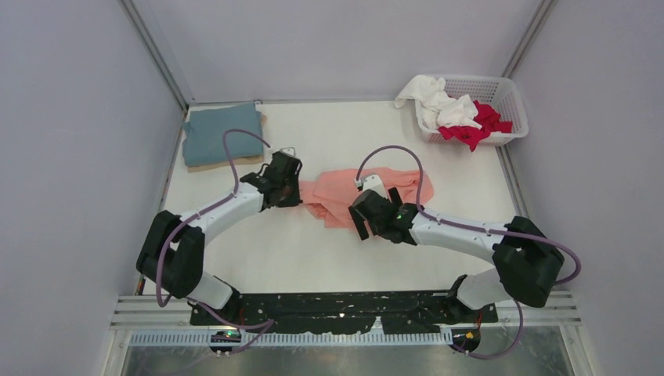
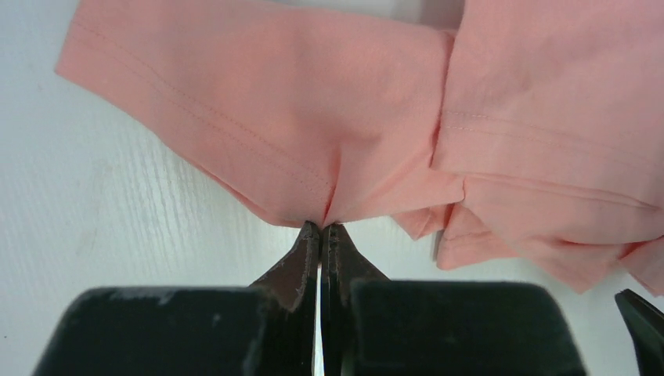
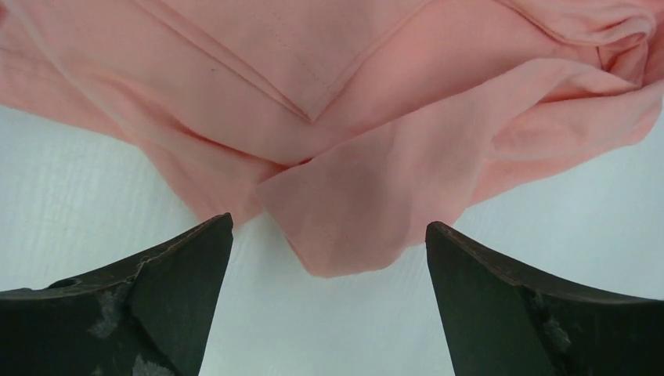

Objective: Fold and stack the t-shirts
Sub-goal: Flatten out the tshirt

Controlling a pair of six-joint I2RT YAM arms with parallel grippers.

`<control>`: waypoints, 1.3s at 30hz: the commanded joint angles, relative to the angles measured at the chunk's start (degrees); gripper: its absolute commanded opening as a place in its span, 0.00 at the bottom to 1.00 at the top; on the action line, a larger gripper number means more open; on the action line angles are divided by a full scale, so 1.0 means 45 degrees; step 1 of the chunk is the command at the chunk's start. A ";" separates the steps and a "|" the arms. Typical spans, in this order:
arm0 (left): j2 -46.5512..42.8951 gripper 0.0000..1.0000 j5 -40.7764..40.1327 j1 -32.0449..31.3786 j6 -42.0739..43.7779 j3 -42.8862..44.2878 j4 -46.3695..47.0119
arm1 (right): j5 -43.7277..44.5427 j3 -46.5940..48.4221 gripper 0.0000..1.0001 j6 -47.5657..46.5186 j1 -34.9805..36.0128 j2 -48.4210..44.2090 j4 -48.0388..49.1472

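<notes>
A salmon-pink t-shirt point(image 1: 344, 196) lies crumpled at the table's middle. My left gripper point(image 1: 291, 188) is shut on its left hem; in the left wrist view the closed tips point(image 2: 322, 229) pinch a fold of the pink cloth point(image 2: 274, 117). My right gripper point(image 1: 366, 213) is open at the shirt's near edge; in the right wrist view point(image 3: 329, 231) a pink flap point(image 3: 352, 211) lies between the spread fingers, untouched. A folded teal-blue t-shirt point(image 1: 221, 133) lies on a tan one point(image 1: 215, 165) at the far left. White point(image 1: 434, 102) and red point(image 1: 474, 125) t-shirts fill the basket.
A white plastic lattice basket point(image 1: 513, 98) stands at the far right corner. Grey walls close in the white table point(image 1: 313, 251) on the left, right and back. The arm bases and a black rail sit along the near edge.
</notes>
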 commanded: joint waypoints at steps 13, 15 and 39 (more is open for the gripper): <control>-0.0378 0.00 -0.0306 0.0011 -0.0027 -0.0272 0.0673 | 0.3783 0.2268 0.93 0.3993 0.0436 0.2607 -0.3930; -0.0324 0.00 -0.0330 0.0012 0.0042 -0.0229 0.0621 | 0.3883 0.2033 0.92 0.4087 0.0417 0.2416 -0.4034; -0.3819 0.00 -0.4222 0.0857 0.1048 0.1032 0.0762 | 0.3056 0.0322 0.06 0.2805 -0.4297 -0.4379 0.0230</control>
